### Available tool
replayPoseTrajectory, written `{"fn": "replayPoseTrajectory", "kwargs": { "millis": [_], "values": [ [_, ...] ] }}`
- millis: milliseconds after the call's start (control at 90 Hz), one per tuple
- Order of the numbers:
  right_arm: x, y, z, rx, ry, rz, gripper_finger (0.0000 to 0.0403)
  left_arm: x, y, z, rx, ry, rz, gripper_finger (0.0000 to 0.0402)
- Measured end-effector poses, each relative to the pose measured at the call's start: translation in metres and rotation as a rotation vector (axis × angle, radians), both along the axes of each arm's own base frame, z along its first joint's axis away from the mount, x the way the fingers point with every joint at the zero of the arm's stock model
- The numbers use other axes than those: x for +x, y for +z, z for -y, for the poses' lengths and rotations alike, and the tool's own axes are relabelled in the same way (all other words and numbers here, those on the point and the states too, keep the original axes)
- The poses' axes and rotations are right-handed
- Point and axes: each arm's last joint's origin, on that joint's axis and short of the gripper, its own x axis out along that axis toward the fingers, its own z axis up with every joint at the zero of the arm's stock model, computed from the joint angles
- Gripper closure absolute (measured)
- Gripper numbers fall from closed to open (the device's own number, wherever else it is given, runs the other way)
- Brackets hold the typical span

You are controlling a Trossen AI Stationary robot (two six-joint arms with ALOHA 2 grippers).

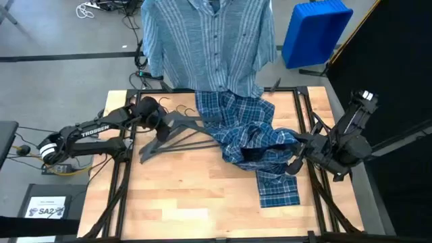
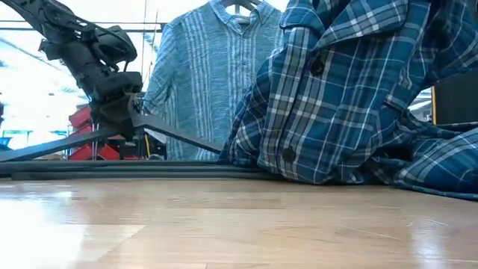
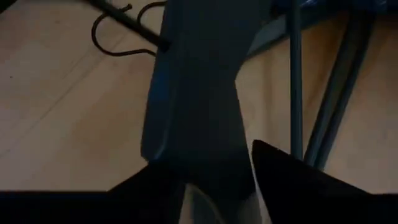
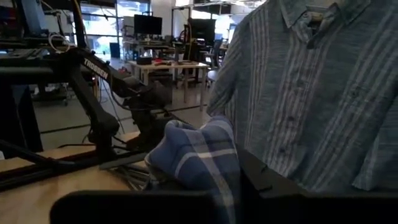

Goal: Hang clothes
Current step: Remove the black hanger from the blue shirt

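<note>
Your plaid shirt (image 1: 253, 135) lies heaped at table centre, its collar hidden; the right gripper (image 1: 297, 160) at 3 o'clock pinches it. Left gripper (image 1: 160, 125), 9 o'clock, clamps a hanger (image 1: 177, 140). Striped shirt (image 1: 209, 44) hangs at 12 o'clock.

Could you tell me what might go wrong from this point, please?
1. The left claw grips one hanger in a stack of several; lifting it could drag the others along.
2. The right claw holds the plaid shirt bunched up, so its neck opening may be hard to find.
3. The plaid shirt lies against the hung striped shirt; a pull might snag it.
</note>
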Motion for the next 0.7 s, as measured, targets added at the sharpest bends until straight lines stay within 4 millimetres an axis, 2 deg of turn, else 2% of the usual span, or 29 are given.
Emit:
{"fn": "replayPoseTrajectory", "kwargs": {
  "millis": [244,333,422,489,578,700],
  "values": [
    [0.000,0.000,0.000,0.000,0.000,0.000,0.0403,-0.002,0.016,-0.004,0.109,0.060,-0.101,0.0171],
    [0.000,0.000,0.000,0.000,0.000,0.000,0.0403,-0.005,0.026,-0.005,0.172,0.108,-0.189,0.0161],
    [0.000,0.000,0.000,0.000,0.000,0.000,0.0403,-0.004,0.035,-0.008,0.214,0.125,-0.181,0.0158],
    [0.000,0.000,0.000,-0.001,-0.002,0.000,0.0403,0.001,0.044,-0.007,0.197,0.043,-0.108,0.0157],
    [0.002,0.000,0.002,-0.001,-0.008,0.001,0.0403,0.015,0.053,-0.002,0.187,-0.113,0.074,0.0158],
    [0.005,0.001,0.003,-0.007,0.017,0.026,0.0403,0.036,0.065,0.009,0.288,-0.320,0.273,0.0157]
  ]
}}
